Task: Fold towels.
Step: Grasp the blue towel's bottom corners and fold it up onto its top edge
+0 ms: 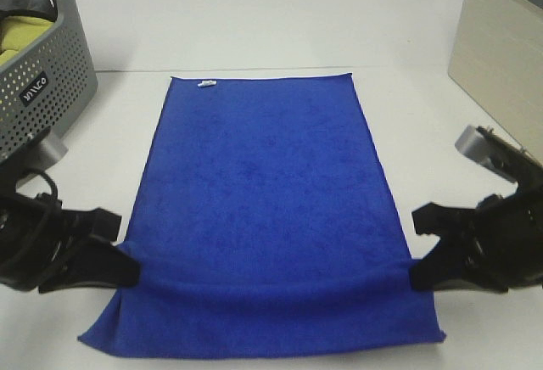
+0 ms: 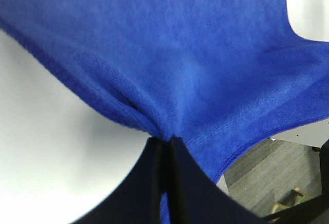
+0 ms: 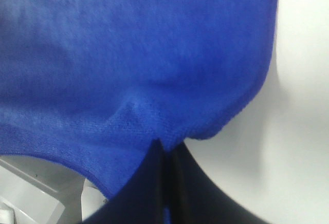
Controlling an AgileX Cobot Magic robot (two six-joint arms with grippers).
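We see a white table filling most of the high view, and on it a blue towel spread lengthwise down the middle. Its far edge lies flat and straight, and its near end reaches almost to the bottom of the view. Across that near end a raised ridge of cloth runs from one side edge to the other, and the strip in front of the ridge slopes down toward us. At the far left corner stands a grey perforated basket with something yellow-green inside, well apart from the towel. At the far right a beige panel stands upright, also clear of the cloth. The left gripper sits at the towel's left side edge where the ridge begins. In its wrist view we see the black jaws pressed together with a bunch of blue cloth pinched between their tips. The right gripper sits at the matching spot on the right side edge, and its wrist view likewise shows the jaws closed tight on a small peak of cloth. A small white tag lies on the towel just inside the far edge, toward its left corner.
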